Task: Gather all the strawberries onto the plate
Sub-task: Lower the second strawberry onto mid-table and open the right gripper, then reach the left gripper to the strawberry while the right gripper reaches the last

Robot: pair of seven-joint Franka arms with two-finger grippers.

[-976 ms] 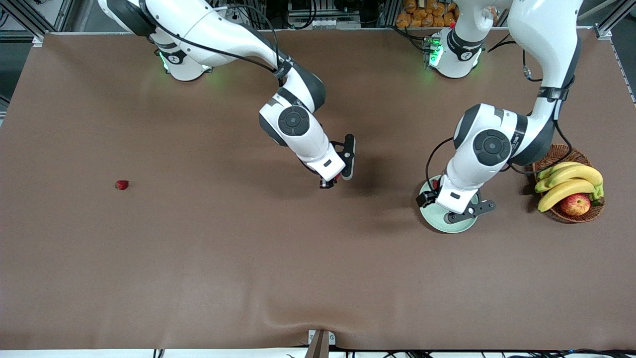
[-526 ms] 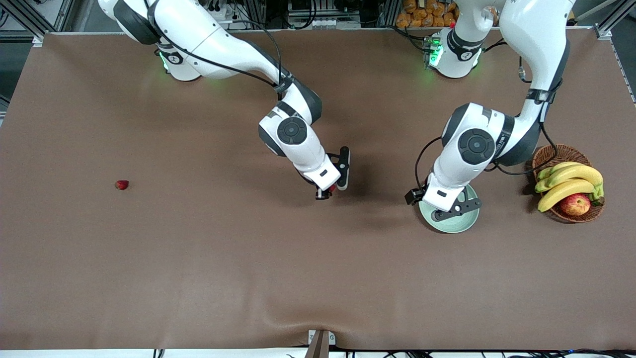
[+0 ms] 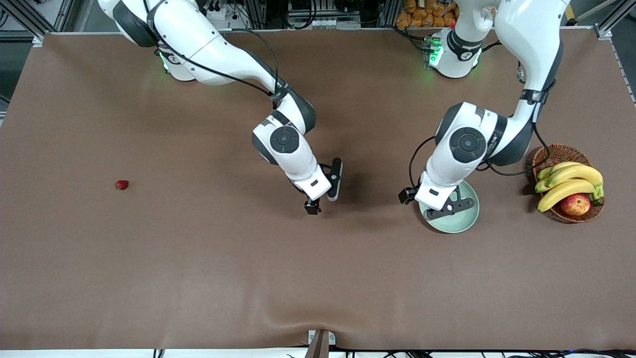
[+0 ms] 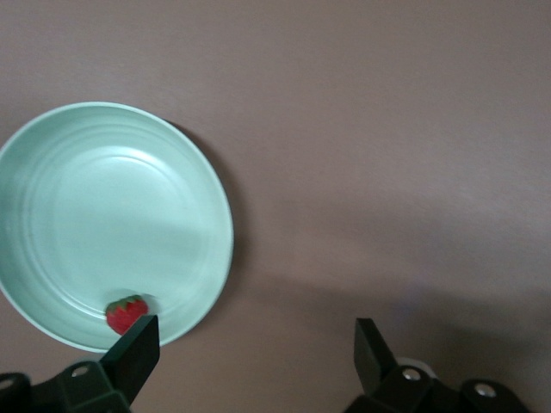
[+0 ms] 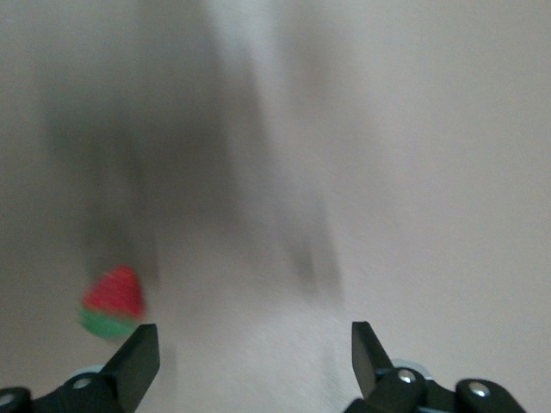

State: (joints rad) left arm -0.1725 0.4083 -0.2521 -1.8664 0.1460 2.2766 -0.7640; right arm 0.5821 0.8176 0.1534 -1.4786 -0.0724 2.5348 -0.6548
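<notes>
Plate [image 3: 464, 223] toward left arm's end; strawberry [image 4: 126, 313] inside by the rim. Left gripper [image 4: 254, 335] over plate edge, spread, empty: drop apparently done. Right gripper [image 5: 254, 337] over mid-table, spread beside second strawberry [image 5: 112, 301], having just let go of it. Third strawberry [image 3: 121, 185] toward right arm's end.

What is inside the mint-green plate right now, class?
The left wrist view shows one strawberry inside the plate, near its rim. In the front view the left gripper covers part of the plate.

a high camera faces both arms across the whole bench [image 3: 198, 273], while each wrist camera looks straight down, the left's sharing the plate [image 4: 52, 215].
</notes>
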